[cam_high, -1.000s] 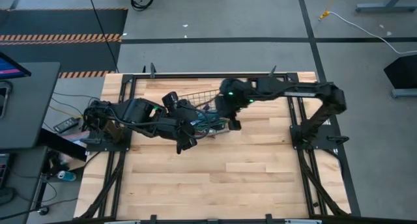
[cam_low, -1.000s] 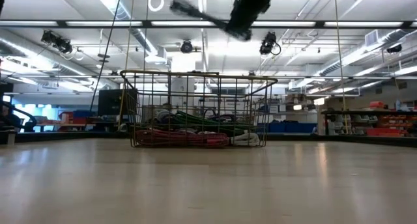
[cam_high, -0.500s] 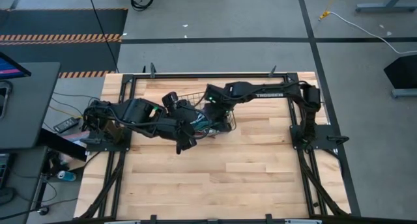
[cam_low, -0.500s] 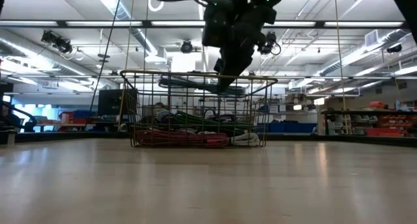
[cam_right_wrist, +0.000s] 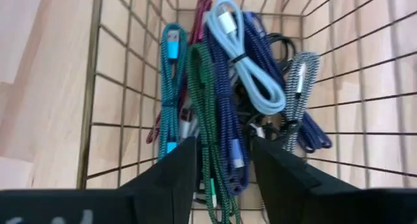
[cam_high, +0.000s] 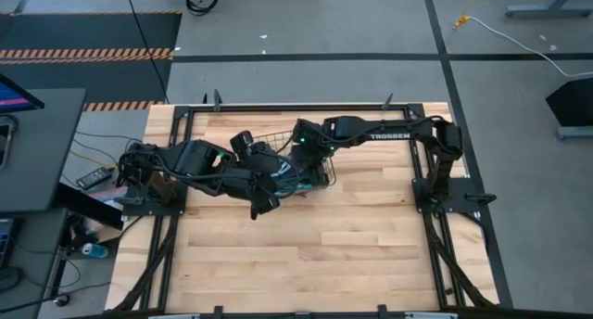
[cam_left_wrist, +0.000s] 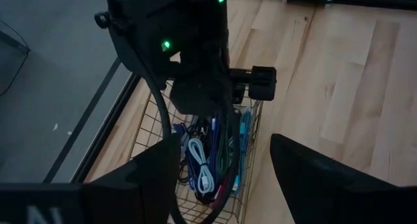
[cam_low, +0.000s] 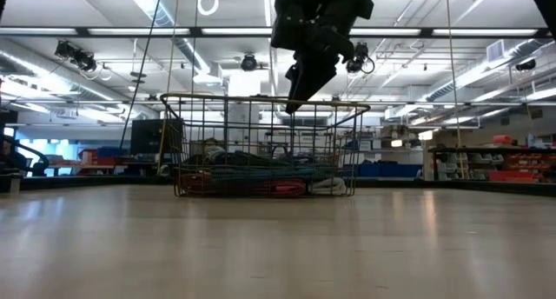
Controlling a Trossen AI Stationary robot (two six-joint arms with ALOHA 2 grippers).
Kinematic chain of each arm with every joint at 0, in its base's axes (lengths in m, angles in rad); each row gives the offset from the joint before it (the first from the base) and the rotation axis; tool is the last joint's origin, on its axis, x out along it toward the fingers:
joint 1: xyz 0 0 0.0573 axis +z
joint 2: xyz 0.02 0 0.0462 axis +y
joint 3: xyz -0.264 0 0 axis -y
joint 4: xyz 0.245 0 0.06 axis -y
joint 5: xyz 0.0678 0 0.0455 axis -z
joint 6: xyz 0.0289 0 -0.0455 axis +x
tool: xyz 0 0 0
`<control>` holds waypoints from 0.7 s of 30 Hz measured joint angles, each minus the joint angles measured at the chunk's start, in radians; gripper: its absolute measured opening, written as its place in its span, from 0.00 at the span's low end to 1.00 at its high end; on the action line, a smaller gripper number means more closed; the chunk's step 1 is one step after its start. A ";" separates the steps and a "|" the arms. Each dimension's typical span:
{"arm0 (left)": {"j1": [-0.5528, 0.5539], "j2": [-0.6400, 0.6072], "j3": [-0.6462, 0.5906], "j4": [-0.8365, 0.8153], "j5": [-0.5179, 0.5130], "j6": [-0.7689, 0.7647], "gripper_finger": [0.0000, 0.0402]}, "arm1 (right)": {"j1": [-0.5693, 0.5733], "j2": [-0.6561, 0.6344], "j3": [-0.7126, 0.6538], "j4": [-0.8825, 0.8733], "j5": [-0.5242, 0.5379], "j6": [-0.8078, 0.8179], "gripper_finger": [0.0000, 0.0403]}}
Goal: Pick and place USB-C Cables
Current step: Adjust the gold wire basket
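Several coiled USB-C cables lie heaped on the floor of a wire mesh basket [cam_high: 271,134] at the table's far middle: teal [cam_right_wrist: 171,87], green [cam_right_wrist: 203,107], pale blue [cam_right_wrist: 244,61], dark blue [cam_right_wrist: 228,120], grey-silver [cam_right_wrist: 296,81], maroon [cam_right_wrist: 202,6]. My right gripper [cam_right_wrist: 221,146] hangs open and empty over the basket, fingers pointing down, its tips about at the rim in the low view [cam_low: 294,103]. My left gripper [cam_left_wrist: 225,146] is open and empty high above the basket [cam_high: 262,206].
The basket's wire walls [cam_low: 200,142] stand upright around the cables. The two arms crowd together at the basket. Bare wooden tabletop [cam_high: 352,254] spreads toward the near edge. A black frame [cam_high: 422,185] borders the table.
My right gripper has come down over the basket to about rim height. My left arm has kept still.
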 joint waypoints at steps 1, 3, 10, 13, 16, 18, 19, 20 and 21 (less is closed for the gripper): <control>0.000 0.000 0.000 0.000 0.000 0.000 0.60 | 0.001 -0.002 0.000 0.003 0.006 0.005 0.39; 0.000 0.000 0.000 0.000 0.000 0.000 0.60 | 0.002 -0.003 0.001 -0.009 0.015 0.027 0.37; 0.000 0.000 0.000 0.000 0.000 0.000 0.60 | 0.011 -0.003 0.001 -0.103 0.014 0.065 0.11; 0.000 0.000 0.000 0.000 0.000 0.001 0.60 | 0.016 -0.002 0.001 -0.137 0.013 0.061 0.02; 0.000 0.000 0.000 0.000 0.000 0.002 0.60 | 0.022 -0.002 0.000 -0.138 0.013 0.065 0.01; 0.000 0.000 0.000 0.000 0.000 0.002 0.60 | 0.028 -0.002 0.000 -0.139 0.013 0.065 0.01; 0.000 0.000 0.000 0.000 0.000 0.002 0.60 | 0.031 -0.002 0.000 -0.139 0.012 0.068 0.01; 0.000 0.000 0.000 0.000 0.000 0.002 0.60 | 0.035 -0.002 0.000 -0.139 0.012 0.071 0.01; 0.000 0.000 0.000 0.000 0.000 0.002 0.60 | 0.039 -0.001 0.000 -0.140 0.012 0.074 0.01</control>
